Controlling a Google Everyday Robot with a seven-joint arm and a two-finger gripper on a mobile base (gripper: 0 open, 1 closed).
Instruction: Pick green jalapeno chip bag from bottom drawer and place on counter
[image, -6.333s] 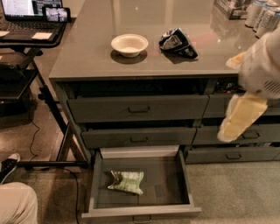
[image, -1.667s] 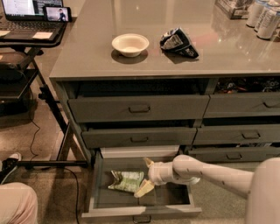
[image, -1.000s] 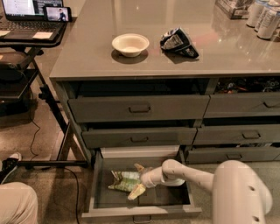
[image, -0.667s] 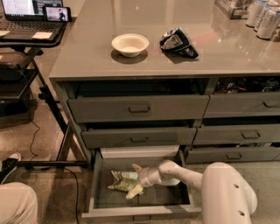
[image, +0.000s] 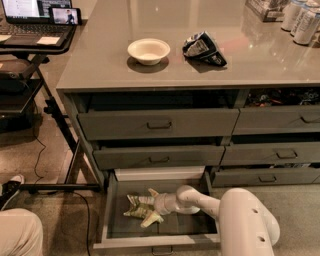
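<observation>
The green jalapeno chip bag (image: 134, 207) lies wrinkled on the grey floor of the open bottom drawer (image: 165, 234), left of centre. My gripper (image: 150, 206) is down inside the drawer at the bag's right end. Its two pale fingers (image: 151, 192) are spread, one behind the bag and one in front, with the bag's end between them. The bag rests on the drawer floor. The counter (image: 100, 55) stretches above, glossy grey.
A white bowl (image: 148, 50) and a black-and-white snack bag (image: 202, 48) sit on the counter, with cans (image: 300, 17) at the far right. A laptop table (image: 35, 30) stands left. Upper drawers (image: 160, 124) are slightly open. A person's leg (image: 17, 232) is bottom left.
My gripper has come down into the drawer, from high at the right to straddling the bag's right end. The bag has stayed in place.
</observation>
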